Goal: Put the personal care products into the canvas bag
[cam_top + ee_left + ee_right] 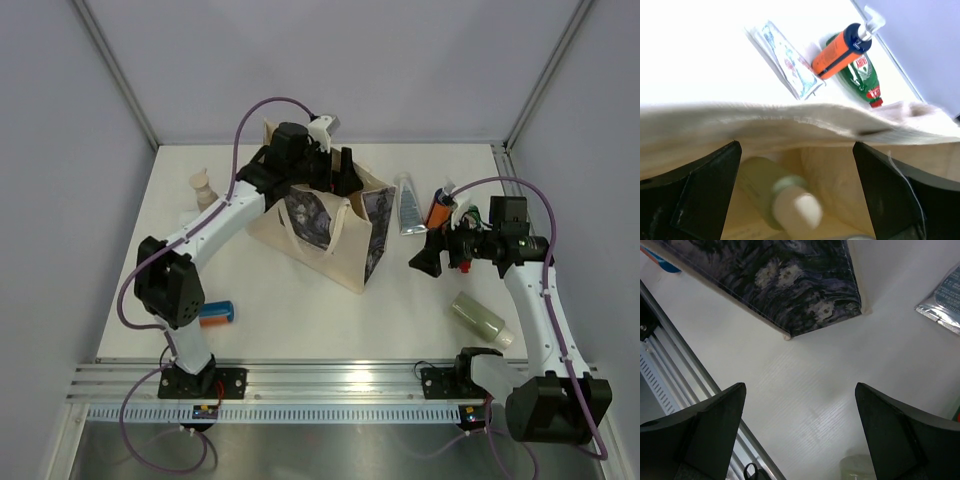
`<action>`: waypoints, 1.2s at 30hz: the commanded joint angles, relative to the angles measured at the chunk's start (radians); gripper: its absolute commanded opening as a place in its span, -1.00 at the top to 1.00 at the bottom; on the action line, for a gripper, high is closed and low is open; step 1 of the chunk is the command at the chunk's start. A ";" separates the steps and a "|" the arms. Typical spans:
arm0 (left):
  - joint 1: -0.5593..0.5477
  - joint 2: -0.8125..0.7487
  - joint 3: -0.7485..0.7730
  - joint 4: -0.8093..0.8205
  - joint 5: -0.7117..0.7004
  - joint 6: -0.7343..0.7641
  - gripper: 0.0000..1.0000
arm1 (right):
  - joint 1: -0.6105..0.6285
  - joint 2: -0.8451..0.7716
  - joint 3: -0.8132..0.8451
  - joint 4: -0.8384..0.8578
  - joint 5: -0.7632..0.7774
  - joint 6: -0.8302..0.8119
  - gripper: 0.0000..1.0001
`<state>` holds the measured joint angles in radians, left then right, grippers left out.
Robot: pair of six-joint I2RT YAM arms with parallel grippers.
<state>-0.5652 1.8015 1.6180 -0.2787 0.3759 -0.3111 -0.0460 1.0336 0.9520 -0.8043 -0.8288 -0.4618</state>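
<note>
Canvas bag (335,262) mid-bench holds one sage-green bottle (771,194). Left claw (796,165) over bag mouth, right claw (800,395) toward right edge: both wide open, empty. Outside: beige bottle (204,188), blue-orange cylinder (216,314), grey tube (407,205), orange spray bottle (440,209), second sage-green bottle (482,318).

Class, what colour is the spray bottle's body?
Orange; the spray bottle shows best in the left wrist view.

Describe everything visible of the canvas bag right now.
The canvas bag is a cream cloth tote with dark floral prints on its sides and a loop handle drooping over its front. It stands on the white table, mouth open upward, fabric slack. A sage-green bottle with a pale cap lies inside. The left gripper is at the mouth, jaws open; whether it touches the cloth is unclear.
</note>
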 commanded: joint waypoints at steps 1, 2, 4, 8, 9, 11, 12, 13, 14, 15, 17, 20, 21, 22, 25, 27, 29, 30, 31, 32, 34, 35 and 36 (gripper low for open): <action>0.024 -0.108 0.081 -0.092 -0.040 0.090 -0.98 | 0.003 0.023 0.079 0.063 0.040 0.119 -0.99; 0.027 -0.123 0.086 -0.109 -0.046 0.102 -0.98 | 0.003 0.034 0.086 0.082 0.069 0.153 -0.99; 0.033 -0.178 0.088 -0.149 -0.072 0.138 -0.98 | 0.000 0.042 0.109 0.147 0.187 0.266 -0.99; 0.037 -0.298 0.063 -0.185 -0.132 0.182 -0.98 | -0.015 0.065 0.137 0.264 0.403 0.425 -0.99; 0.039 -0.326 0.054 -0.189 -0.165 0.185 -0.98 | -0.017 0.074 0.139 0.304 0.501 0.486 -0.99; 0.039 -0.415 0.008 -0.191 -0.196 0.190 -0.97 | -0.017 0.111 0.146 0.332 0.571 0.502 -0.99; 0.039 -0.447 -0.013 -0.186 -0.227 0.188 -0.98 | -0.017 0.124 0.148 0.356 0.620 0.509 -0.99; 0.039 -0.479 -0.039 -0.180 -0.241 0.185 -0.98 | -0.017 0.153 0.148 0.367 0.628 0.499 -0.99; 0.039 -0.548 -0.097 -0.172 -0.253 0.176 -0.98 | -0.017 0.169 0.148 0.376 0.629 0.485 -0.99; 0.039 -0.586 -0.130 -0.159 -0.284 0.167 -0.98 | -0.017 0.184 0.148 0.392 0.632 0.470 -0.99; 0.039 -0.698 -0.202 -0.143 -0.310 0.138 -0.98 | -0.017 0.233 0.157 0.404 0.639 0.425 -0.99; 0.039 -0.850 -0.358 -0.123 -0.367 0.090 -0.98 | -0.018 0.302 0.174 0.439 0.657 0.352 -0.99; 0.039 -0.888 -0.428 -0.119 -0.396 0.078 -0.98 | -0.018 0.319 0.182 0.444 0.658 0.310 -0.99; 0.039 -0.924 -0.463 -0.117 -0.414 0.064 -0.98 | -0.018 0.357 0.189 0.450 0.666 0.301 -0.99; 0.037 -1.060 -0.588 -0.112 -0.454 0.012 -0.98 | -0.018 0.420 0.211 0.481 0.674 0.275 -0.99; 0.039 -1.140 -0.642 -0.112 -0.471 -0.020 -0.98 | -0.017 0.448 0.214 0.514 0.637 0.255 -0.99; 0.039 -1.186 -0.717 -0.112 -0.480 -0.054 -0.98 | -0.018 0.494 0.226 0.530 0.602 0.242 -0.99; 0.039 -1.205 -0.737 -0.116 -0.486 -0.063 -0.98 | -0.018 0.512 0.234 0.539 0.568 0.230 -0.99; 0.039 -1.237 -0.774 -0.117 -0.491 -0.074 -0.98 | -0.018 0.549 0.241 0.545 0.553 0.227 -0.99; 0.039 -1.251 -0.791 -0.119 -0.496 -0.092 -0.98 | -0.018 0.568 0.261 0.550 0.542 0.226 -0.99; 0.039 -1.283 -0.817 -0.120 -0.506 -0.108 -0.98 | -0.018 0.627 0.301 0.548 0.530 0.226 -0.97; 0.039 -1.292 -0.837 -0.120 -0.509 -0.118 -0.98 | -0.018 0.646 0.313 0.548 0.531 0.230 -0.95; 0.039 -1.297 -0.845 -0.122 -0.512 -0.121 -0.98 | -0.018 0.661 0.324 0.548 0.525 0.230 -0.92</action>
<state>-0.5289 0.5278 0.7990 -0.4282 -0.0914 -0.3813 -0.0601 1.6550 1.2076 -0.3134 -0.2596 -0.2070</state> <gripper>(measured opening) 0.985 0.969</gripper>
